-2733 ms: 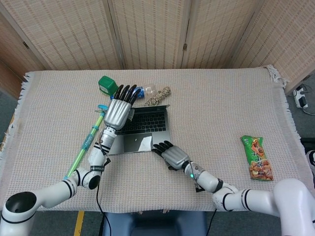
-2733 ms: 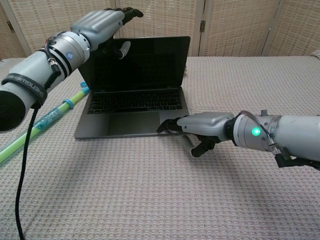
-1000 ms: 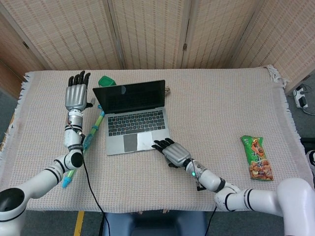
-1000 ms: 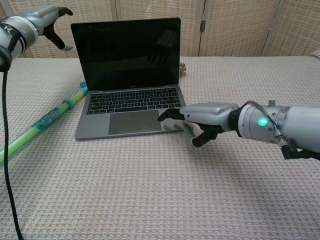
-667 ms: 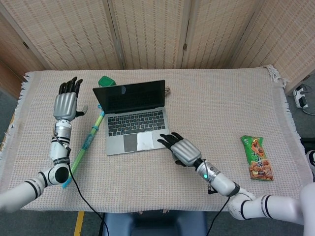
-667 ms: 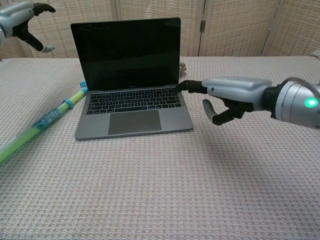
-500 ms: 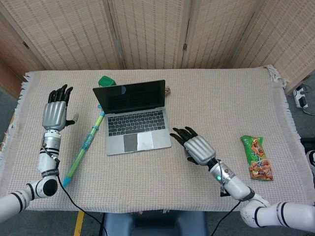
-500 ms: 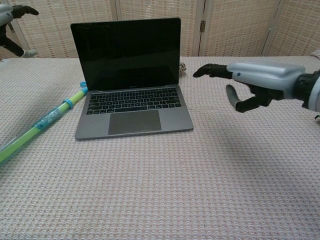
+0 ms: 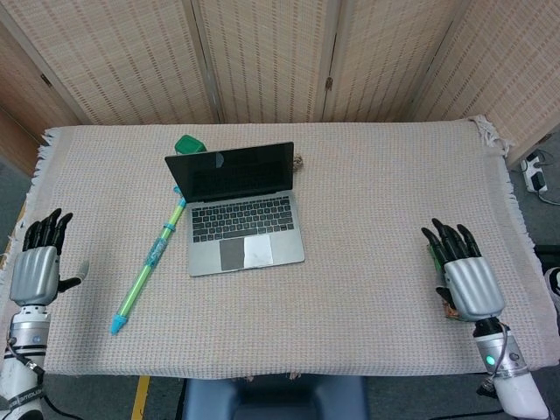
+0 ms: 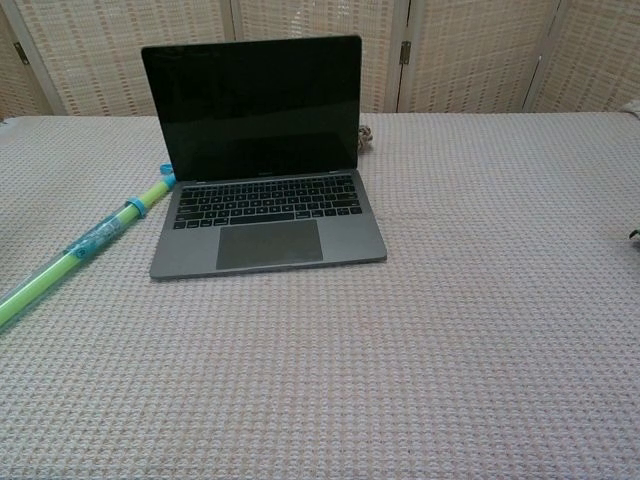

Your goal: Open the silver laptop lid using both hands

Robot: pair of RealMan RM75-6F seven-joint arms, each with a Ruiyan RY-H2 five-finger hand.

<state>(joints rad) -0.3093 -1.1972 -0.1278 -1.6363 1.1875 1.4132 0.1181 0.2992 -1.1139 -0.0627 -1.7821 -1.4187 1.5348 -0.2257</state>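
The silver laptop [image 9: 240,210] [image 10: 262,165] stands on the table with its lid raised upright, dark screen facing me and keyboard showing. My left hand [image 9: 39,265] is at the table's left edge, far from the laptop, flat with fingers apart and holding nothing. My right hand [image 9: 464,271] is near the right front edge, also flat with fingers spread and nothing in it. Neither hand shows in the chest view.
A green and blue stick [image 9: 150,262] [image 10: 80,245] lies diagonally left of the laptop. A green box [image 9: 190,144] sits behind the lid. A snack packet [image 9: 436,255] lies mostly hidden under my right hand. A folding screen [image 9: 280,52] stands behind the cloth-covered table [image 9: 367,184].
Both hands have drawn away from the laptop, the left out to the left edge and the right to the right front edge. The lid stays raised.
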